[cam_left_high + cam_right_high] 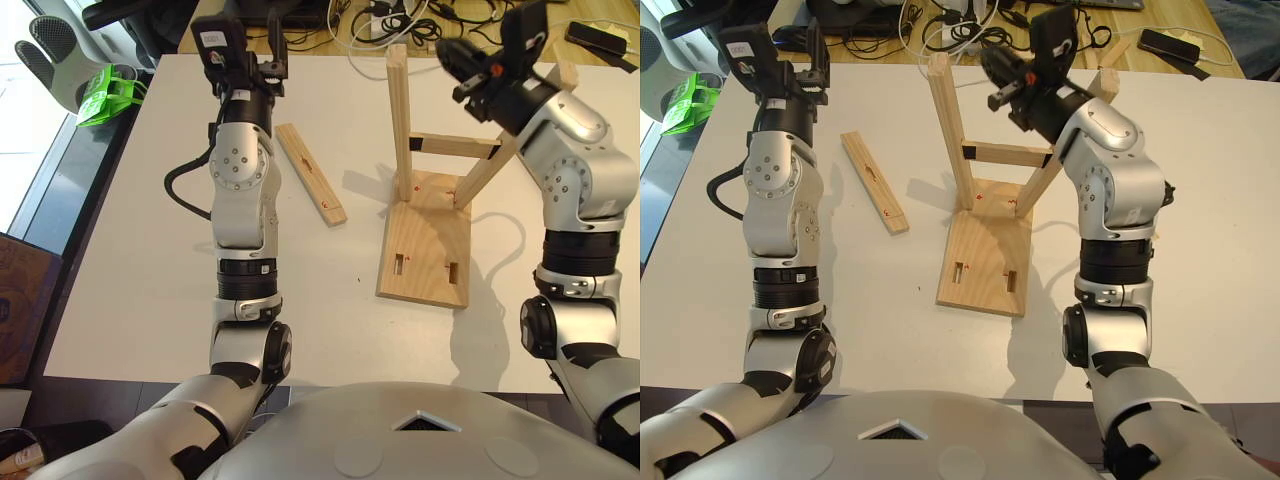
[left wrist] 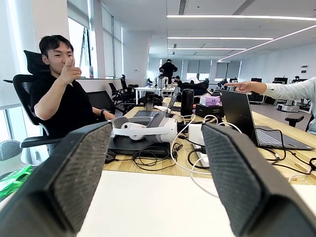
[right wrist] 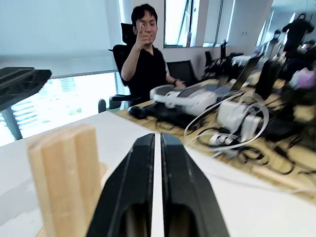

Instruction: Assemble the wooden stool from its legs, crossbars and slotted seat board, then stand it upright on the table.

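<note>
Left tool (image 2: 155,148) spread, right tool (image 3: 157,148) pressed together, seat board (image 1: 425,262) bearing two outward-leaning legs

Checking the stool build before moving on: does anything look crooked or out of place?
No. On the board, both legs lean outward alike. Two slots in the board are unfilled, and a wooden strip lies loose beside it.

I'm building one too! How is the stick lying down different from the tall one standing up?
The lying stick is flat on the table; the tall stick stands on the seat board. The tall stick joins a crossbar; the lying stick lies alone. Both are wood.
</note>
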`<state>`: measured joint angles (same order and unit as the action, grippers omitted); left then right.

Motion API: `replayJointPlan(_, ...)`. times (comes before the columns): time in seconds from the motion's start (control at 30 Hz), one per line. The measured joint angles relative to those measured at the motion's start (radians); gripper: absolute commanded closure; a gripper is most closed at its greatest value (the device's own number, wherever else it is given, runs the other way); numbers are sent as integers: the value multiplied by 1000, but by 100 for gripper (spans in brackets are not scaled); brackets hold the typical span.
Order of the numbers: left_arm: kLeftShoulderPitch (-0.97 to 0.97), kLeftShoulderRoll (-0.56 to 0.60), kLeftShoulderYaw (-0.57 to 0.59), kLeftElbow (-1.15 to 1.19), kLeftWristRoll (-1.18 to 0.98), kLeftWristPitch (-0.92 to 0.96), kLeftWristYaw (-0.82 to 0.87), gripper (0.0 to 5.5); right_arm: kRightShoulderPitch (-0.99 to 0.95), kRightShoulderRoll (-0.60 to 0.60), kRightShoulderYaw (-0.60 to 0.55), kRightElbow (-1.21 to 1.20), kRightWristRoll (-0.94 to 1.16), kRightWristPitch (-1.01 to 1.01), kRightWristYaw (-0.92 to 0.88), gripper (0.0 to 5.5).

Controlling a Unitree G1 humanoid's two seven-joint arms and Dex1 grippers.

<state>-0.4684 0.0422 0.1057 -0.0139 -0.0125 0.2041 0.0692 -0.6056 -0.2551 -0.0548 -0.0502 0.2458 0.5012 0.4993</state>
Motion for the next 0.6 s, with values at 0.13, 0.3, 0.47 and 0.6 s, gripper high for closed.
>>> replayJointPlan(0.13, 0, 0, 0, -4, 1, -1, 5, 215, -31, 16, -42, -79, -50, -162, -131, 527)
replayJointPlan(0.3, 0, 12, 4, -5, 4, -21, 9, 215, -136, -160, -294, 18, -158, -339, -382, 462)
replayJointPlan(0.47, 2, 14, 9, -7, 4, -26, 16, 215, -84, -333, -425, 577, -206, -281, -519, 365)
replayJointPlan(0.6, 2, 19, 9, -16, 4, -24, 13, 215, -34, -372, -377, 897, -224, -223, -465, 365)
